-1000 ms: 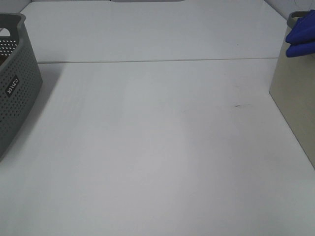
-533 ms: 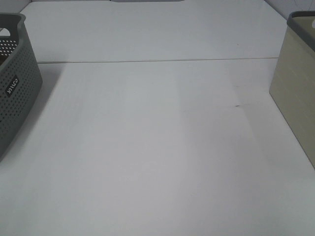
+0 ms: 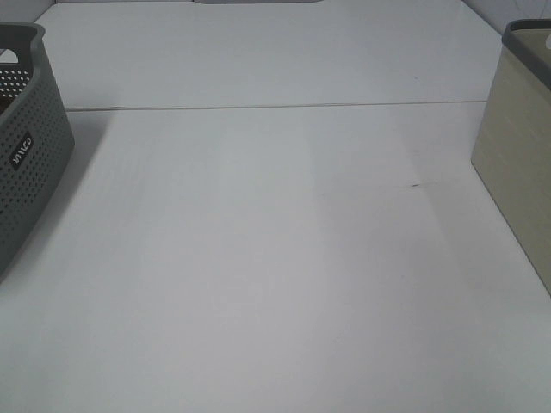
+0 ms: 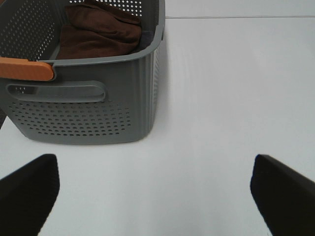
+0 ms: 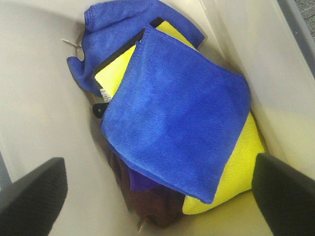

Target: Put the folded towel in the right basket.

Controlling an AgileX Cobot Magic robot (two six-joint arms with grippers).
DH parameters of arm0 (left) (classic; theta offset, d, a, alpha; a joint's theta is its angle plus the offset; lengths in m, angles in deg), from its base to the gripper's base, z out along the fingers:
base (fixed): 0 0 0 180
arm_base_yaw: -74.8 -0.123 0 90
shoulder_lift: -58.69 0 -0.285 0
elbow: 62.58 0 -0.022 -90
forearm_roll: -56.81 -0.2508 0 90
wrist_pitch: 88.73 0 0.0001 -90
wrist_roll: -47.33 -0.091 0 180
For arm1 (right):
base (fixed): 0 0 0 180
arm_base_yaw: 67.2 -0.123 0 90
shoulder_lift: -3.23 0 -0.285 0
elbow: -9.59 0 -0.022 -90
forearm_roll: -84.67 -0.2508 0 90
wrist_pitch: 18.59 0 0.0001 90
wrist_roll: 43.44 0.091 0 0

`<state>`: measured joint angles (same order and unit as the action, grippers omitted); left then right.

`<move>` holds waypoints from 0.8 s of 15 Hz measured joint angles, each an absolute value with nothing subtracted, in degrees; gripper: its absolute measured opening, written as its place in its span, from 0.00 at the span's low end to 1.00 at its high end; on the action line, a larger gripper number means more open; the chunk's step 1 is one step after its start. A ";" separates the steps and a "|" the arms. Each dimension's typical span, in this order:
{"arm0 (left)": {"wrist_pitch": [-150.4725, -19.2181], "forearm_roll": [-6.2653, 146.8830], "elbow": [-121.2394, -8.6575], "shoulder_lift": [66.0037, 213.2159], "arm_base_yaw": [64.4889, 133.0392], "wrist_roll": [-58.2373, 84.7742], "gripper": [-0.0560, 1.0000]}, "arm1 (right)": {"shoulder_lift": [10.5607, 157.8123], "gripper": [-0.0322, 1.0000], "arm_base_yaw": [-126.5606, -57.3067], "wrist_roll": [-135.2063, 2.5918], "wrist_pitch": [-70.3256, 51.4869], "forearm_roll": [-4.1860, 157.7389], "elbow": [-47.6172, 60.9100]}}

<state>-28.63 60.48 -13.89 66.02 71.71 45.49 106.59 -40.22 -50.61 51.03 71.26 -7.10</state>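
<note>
The folded blue towel (image 5: pixel 177 113) lies flat inside the right basket (image 5: pixel 39 98), atop yellow cloth (image 5: pixel 243 162), shown only by the right wrist; nearly square, it sits cornerwise to the walls. From overhead the basket stands at 3 o'clock, contents hidden. The right gripper (image 5: pixel 157 196) and left gripper (image 4: pixel 157 196) gape wide, empty.

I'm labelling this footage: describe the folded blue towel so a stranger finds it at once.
Look inside the beige basket on the right. Topmost lies the folded blue towel, flat and square over a yellow towel; the other blue cloth is crumpled.
</note>
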 joint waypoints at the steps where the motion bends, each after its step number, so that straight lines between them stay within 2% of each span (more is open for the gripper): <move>1: -28.63 60.48 -13.89 66.02 71.71 45.49 0.98 | 106.59 0.97 -41.25 -50.43 51.03 71.32 -7.10; 3: -28.63 60.48 -13.89 66.02 71.71 45.49 0.98 | 105.96 0.97 -46.86 -50.09 51.03 72.47 -7.16; 6: -28.63 60.48 -13.89 66.02 71.71 45.49 0.98 | 103.38 0.97 -60.44 -46.83 51.09 74.59 -7.90; 12: -28.63 60.48 -13.89 66.02 71.71 45.49 0.98 | 102.24 0.97 -71.56 -42.81 51.09 74.99 -8.02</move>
<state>-28.63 60.48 -13.89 66.02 71.71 45.49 102.24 -71.56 -42.81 51.09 74.99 -8.02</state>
